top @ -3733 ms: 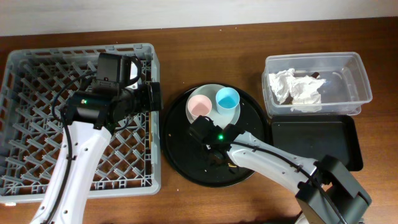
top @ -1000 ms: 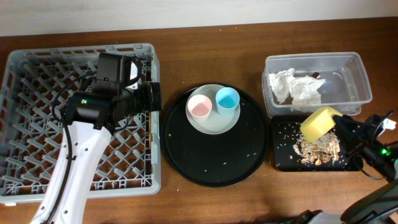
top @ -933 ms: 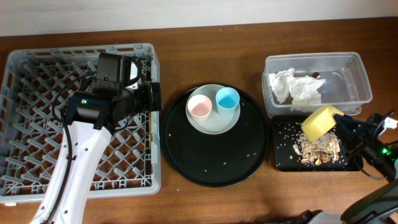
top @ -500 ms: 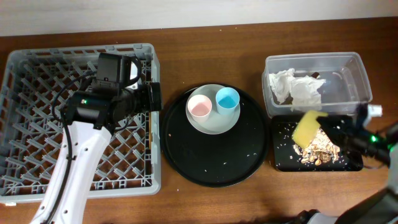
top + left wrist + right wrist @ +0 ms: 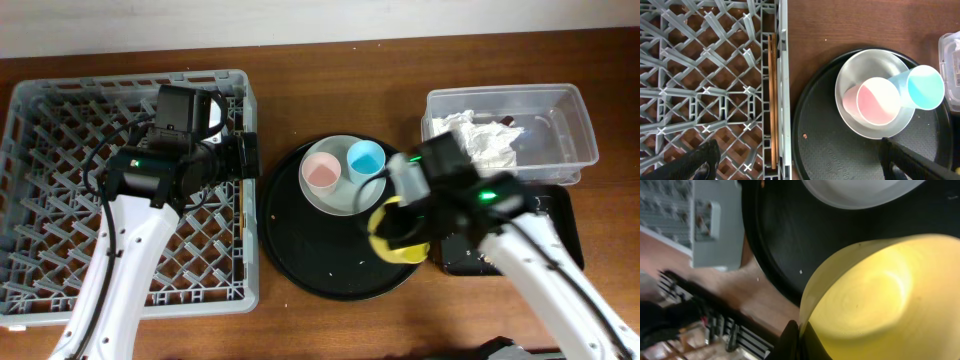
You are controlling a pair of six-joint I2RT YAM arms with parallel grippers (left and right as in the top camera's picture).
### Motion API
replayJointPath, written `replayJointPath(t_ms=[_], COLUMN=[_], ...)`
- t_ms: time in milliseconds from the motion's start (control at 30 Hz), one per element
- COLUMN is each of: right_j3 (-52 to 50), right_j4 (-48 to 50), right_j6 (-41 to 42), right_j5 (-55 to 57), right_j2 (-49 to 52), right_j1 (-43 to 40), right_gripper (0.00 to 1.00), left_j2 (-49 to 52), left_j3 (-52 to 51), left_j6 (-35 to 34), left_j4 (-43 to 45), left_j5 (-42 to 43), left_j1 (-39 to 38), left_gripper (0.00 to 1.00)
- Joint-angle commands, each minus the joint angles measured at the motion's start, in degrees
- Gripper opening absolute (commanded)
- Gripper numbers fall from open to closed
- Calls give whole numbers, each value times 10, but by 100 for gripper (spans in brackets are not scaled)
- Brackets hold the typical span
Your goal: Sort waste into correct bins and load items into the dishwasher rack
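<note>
My right gripper [image 5: 801, 336] is shut on the rim of the yellow bowl [image 5: 398, 235], which it holds over the right part of the large round black tray [image 5: 300, 240]; the bowl fills the lower right of the right wrist view [image 5: 880, 295]. The pink cup [image 5: 320, 171] and blue cup [image 5: 365, 158] stand on the pale plate [image 5: 345, 198] on that tray. The white napkin [image 5: 480, 140] lies in the clear tub [image 5: 575, 130]. The shallow black tray [image 5: 560, 215] is partly hidden by my right arm. The chopsticks [image 5: 772, 100] lie along the right wall of the grey rack [image 5: 60, 130]. My left gripper [image 5: 795, 160] is open above the rack's edge.
The round black tray carries a few crumbs [image 5: 804, 135]. Brown table shows between the rack and the round tray [image 5: 805, 45] and in front of both.
My right arm has carried the yellow bowl left from over the shallow black tray, where scraps lay, to over the round black tray. The left arm has not moved.
</note>
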Motion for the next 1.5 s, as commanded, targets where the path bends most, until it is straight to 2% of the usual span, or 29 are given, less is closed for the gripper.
replayJointPath(t_ms=[0, 200, 233, 333, 367, 533, 633, 800, 867, 1100, 1167, 1233, 1300, 1367, 1467], right_j3=[-2, -2, -2, 0, 8, 79, 107, 100, 97, 97, 97, 97, 98, 98, 109], right_j4=[23, 90, 95, 100, 99, 94, 120, 228, 262, 319, 321, 324, 328, 327, 326], right_j6=[72, 68, 68, 66, 50, 16, -18, -78, -114, -119, -119, -119, -119, -119, -119], right_j5=[100, 110, 116, 123, 123, 162, 234, 259, 259, 281, 284, 284, 284, 284, 284], right_j2=[59, 183, 193, 198, 193, 155, 153, 185, 211, 306, 319, 323, 321, 320, 309], right_j1=[96, 191, 195, 195, 193, 171, 156, 150, 150, 149, 149, 149, 149, 149, 150], right_gripper=[4, 5, 9, 30, 34, 45, 49, 48, 44, 40, 32, 18, 16, 4, 4], left_j2=[0, 0, 0, 0, 0, 0, 0, 0, 0, 0, 0, 0, 0, 0, 0], left_j3=[4, 4, 4, 4, 4, 4, 4, 4, 4, 4, 4, 4, 4, 4, 4], left_j6=[-6, -6, -6, -6, -6, -5, -6, -6, -6, -6, -6, -6, -6, -6, -6], left_j4=[1, 1, 1, 1, 1, 1, 1, 1, 1, 1, 1, 1, 1, 1, 1], left_j5=[4, 4, 4, 4, 4, 4, 4, 4, 4, 4, 4, 4, 4, 4, 4], left_j1=[2, 2, 2, 2, 2, 2, 2, 2, 2, 2, 2, 2, 2, 2, 2], left_gripper=[99, 99, 99, 100, 99, 99, 99, 99, 99, 99, 99, 99, 99, 99, 99])
